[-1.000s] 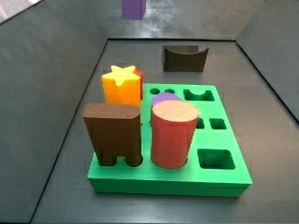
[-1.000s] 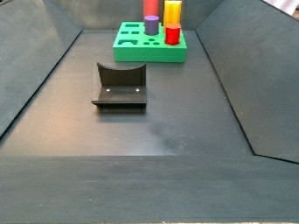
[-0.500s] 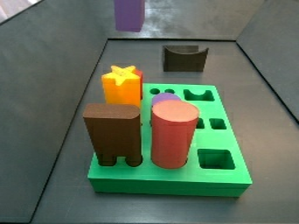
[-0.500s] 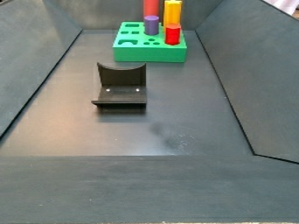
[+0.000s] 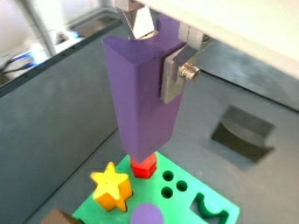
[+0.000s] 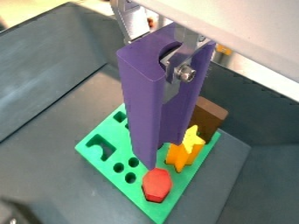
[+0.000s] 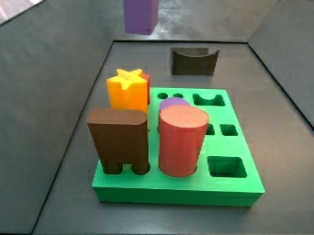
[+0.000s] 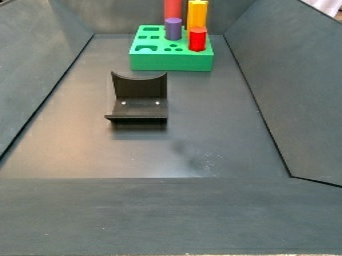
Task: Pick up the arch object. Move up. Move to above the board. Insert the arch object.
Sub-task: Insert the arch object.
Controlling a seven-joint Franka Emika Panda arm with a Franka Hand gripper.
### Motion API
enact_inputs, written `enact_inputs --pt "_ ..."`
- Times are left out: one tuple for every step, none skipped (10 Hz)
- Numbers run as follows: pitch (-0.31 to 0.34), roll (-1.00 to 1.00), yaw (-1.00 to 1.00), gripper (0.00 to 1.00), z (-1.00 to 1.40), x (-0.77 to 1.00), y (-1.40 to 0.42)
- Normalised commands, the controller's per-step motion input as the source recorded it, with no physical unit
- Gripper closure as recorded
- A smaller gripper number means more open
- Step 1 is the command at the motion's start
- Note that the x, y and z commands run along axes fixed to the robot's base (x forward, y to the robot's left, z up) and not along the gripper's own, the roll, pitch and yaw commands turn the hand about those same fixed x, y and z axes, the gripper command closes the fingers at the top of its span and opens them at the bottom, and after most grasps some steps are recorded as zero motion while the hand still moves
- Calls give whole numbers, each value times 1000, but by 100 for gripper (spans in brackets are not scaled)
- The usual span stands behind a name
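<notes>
Here the gripper (image 5: 156, 54) is clamped on the arch object (image 5: 143, 92), a tall purple block held upright between its silver fingers (image 6: 184, 70) in both wrist views. The block hangs in the air above the green board (image 6: 100, 149), clear of it. In a side view its lower end (image 7: 139, 16) shows at the upper edge.

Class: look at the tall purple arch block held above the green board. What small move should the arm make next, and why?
Probably a short move sideways, then down. The pincer grips the tall purple arch block, which hangs upright well above the flat green board in both wrist views. It has not reached any hole, so it likely needs lining up over its matching cut-out before lowering.
</notes>
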Motion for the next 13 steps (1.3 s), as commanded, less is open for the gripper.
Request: enact_inputs --pt "-20 66 -846 100 -171 283 126" --pt "-20 63 -797 100 -174 366 157" --pt "-13 0 -646 100 -60 574 186" --pt "-20 0 -660 100 -40 560 189" --pt "-13 19 -774 100 -103 420 209" --pt "-4 0 -917 100 -80 209 103" --pt "0 0 -1000 100 -83 3 0" --pt "0 0 -1000 100 -91 0 0" --pt "0 0 -1000 100 -100 0 0" --pt "0 31 -1000 100 -174 0 0" --pt "3 106 -943 100 -343 0 9" --pt "30 124 -911 100 -394 0 31" --pt "0 103 -957 100 -343 0 11"
